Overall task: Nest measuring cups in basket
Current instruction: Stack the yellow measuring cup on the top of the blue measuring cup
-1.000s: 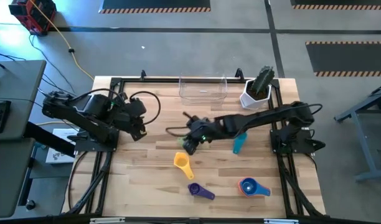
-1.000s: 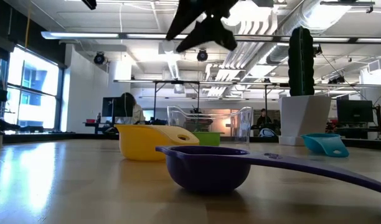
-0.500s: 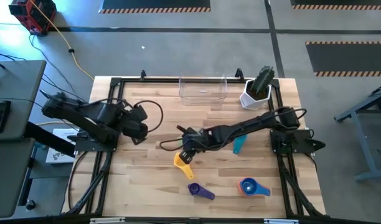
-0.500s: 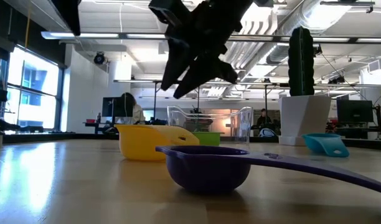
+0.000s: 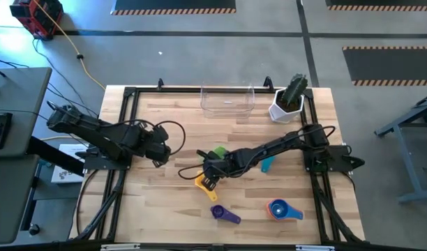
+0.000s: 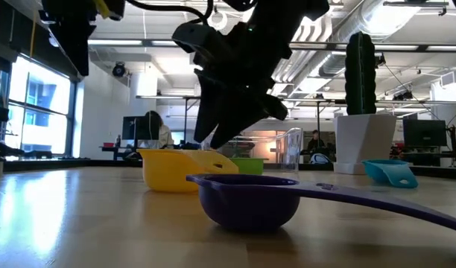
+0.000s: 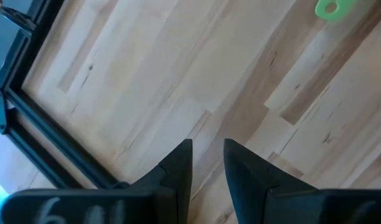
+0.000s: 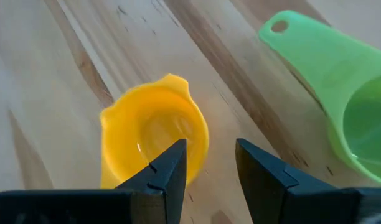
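Two fingers of right pincer (image 8: 209, 163) apart, empty, poised over yellow cup (image 8: 152, 138), w/ green cup (image 8: 340, 93) beside.

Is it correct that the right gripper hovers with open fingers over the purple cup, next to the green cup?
Not quite. The right gripper hovers with open fingers over the yellow cup, not the purple one; the right wrist view shows this. The green cup is indeed next to it. The purple cup lies apart, nearer the table's front edge.

yel cup (image 8: 154, 134) | grn cup (image 8: 340, 99) | purple cup (image 6: 249, 199) | teal cup (image 6: 390, 172) | blue cup (image 5: 278, 209)
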### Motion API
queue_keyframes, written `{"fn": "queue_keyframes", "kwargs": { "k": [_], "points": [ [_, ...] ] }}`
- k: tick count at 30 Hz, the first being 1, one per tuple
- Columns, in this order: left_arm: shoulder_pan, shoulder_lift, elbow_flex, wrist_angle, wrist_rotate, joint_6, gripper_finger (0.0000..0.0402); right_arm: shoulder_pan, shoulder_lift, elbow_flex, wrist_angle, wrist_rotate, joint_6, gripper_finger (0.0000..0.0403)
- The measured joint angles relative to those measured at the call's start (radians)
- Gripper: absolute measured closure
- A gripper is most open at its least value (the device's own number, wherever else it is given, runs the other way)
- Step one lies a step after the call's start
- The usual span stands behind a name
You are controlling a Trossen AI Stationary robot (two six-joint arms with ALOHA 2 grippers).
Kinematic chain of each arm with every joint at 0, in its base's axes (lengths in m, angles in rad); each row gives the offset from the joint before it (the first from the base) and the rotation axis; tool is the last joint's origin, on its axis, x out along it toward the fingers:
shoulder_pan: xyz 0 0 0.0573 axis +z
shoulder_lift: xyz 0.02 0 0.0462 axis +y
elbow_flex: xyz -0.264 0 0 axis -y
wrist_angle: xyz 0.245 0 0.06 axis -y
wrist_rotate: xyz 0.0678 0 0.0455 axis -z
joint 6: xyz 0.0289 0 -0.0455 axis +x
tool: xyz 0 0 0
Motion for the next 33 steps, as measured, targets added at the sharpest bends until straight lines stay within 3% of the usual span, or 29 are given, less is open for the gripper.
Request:
{"fn": "queue_keyframes", "kwargs": {
  "k": [13,25,33],
  "points": [
    [0.0,-0.001,-0.063,0.055,0.0,-0.02,0.0319,0.008,0.042,0.0,0.012,-0.015,0.019,0.0277],
    [0.0,-0.001,-0.063,0.059,-0.001,-0.02,0.0319,0.008,0.063,0.0,0.002,-0.037,-0.024,0.0394],
    [0.0,-0.001,-0.062,0.058,-0.001,-0.019,0.0319,0.008,0.058,0.0,-0.011,-0.105,-0.09,0.0399]
  ]
}}
